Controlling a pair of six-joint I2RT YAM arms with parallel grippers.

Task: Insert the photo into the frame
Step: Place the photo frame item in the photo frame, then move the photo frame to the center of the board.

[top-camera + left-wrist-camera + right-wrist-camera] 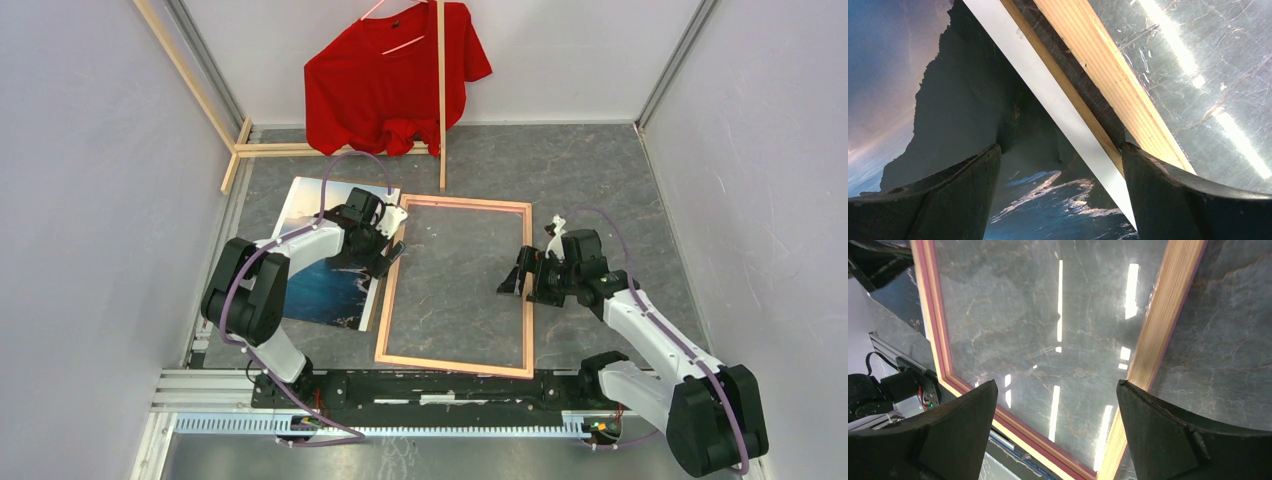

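Left fingers (pixel 943 200) wide over dark-mountain photo (pixel 963 100), pale-wood frame (pixel 1108 80)

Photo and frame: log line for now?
photo: beside frame, not inserted | left gripper: open above photo edge | right gripper: open above frame rail

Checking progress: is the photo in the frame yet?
Out. The photo lies flat left of the frame; only grey table shows inside it.

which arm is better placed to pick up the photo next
Left. Its open left gripper hangs right over the photo's right edge, next to the frame. The right gripper, also open, is over the frame's right rail, away from the photo.
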